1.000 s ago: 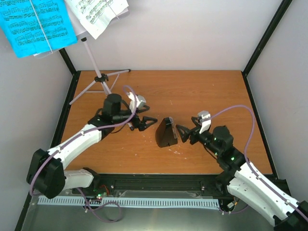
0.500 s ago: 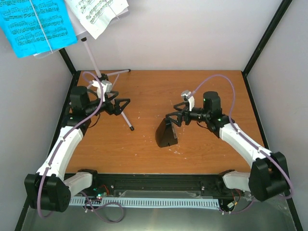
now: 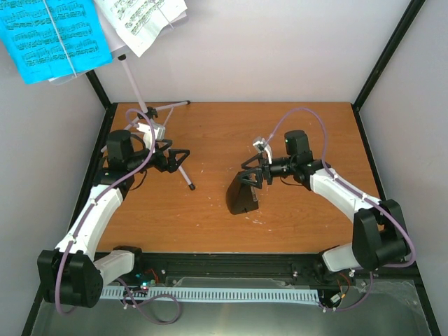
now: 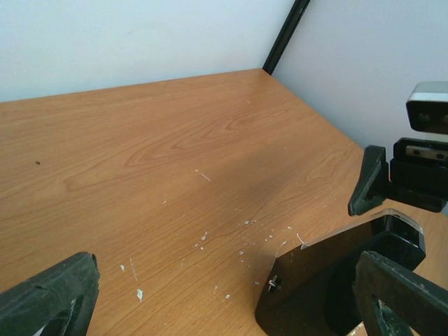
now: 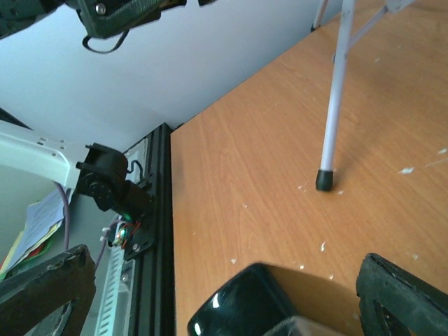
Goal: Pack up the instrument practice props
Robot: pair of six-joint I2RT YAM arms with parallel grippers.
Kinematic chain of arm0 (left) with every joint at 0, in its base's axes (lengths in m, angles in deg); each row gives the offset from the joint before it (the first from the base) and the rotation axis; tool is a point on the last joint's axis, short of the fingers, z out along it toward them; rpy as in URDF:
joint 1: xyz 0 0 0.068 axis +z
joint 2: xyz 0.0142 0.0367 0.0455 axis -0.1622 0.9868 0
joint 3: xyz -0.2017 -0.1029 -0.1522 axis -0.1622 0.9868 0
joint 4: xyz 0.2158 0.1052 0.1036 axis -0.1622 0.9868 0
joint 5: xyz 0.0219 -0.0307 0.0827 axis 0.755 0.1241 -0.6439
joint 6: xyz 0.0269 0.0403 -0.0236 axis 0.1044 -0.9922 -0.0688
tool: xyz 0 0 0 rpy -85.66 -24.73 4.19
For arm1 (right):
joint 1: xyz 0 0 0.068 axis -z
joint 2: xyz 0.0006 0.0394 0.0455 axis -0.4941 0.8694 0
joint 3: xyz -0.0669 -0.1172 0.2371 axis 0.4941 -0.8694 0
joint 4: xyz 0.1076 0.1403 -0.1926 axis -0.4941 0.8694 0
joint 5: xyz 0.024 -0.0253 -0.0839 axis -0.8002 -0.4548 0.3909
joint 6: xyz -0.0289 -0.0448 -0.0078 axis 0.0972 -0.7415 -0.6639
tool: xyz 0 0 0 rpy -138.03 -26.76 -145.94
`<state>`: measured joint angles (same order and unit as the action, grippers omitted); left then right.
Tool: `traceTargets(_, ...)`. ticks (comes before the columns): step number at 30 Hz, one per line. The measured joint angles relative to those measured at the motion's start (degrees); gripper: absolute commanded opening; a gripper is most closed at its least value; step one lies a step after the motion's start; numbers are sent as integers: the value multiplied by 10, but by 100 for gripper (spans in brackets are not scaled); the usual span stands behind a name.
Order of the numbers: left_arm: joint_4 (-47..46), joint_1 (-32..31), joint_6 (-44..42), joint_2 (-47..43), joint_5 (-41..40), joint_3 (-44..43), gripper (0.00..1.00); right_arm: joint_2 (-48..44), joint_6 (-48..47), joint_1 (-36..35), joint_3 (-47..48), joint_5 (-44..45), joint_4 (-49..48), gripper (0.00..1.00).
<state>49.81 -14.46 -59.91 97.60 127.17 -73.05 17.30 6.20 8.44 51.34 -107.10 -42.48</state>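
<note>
Standing, the metronome (image 3: 240, 198) points apex up, seemingly (long axis vertical).

Wooden table (image 3: 294, 133) — white flecks (image 4: 203, 238) scattered mid-surface; black frame posts (image 3: 388, 56) at rear corners; pale walls (image 3: 280, 49).

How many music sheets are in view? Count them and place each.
2. The blue sheet is at the overhead view's top left corner. The white sheet is just right of it, cut by the top edge. Others may hide behind them.
</note>
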Motion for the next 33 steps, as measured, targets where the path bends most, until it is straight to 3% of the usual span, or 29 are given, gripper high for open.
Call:
traceTargets(9,0,0,-2,0,-7,0,99,-83,21,-5,-91,33,-9,100)
traceTargets(17,0,0,-2,0,-10,1,99,-221,91,-42,-200,150,-39,100)
traceTargets(26,0,0,-2,-4,-10,4,99,-232,105,-67,-226,253,-61,100)
traceTargets(33,0,0,-2,-6,-10,6,99,-200,79,-116,-231,329,-103,79)
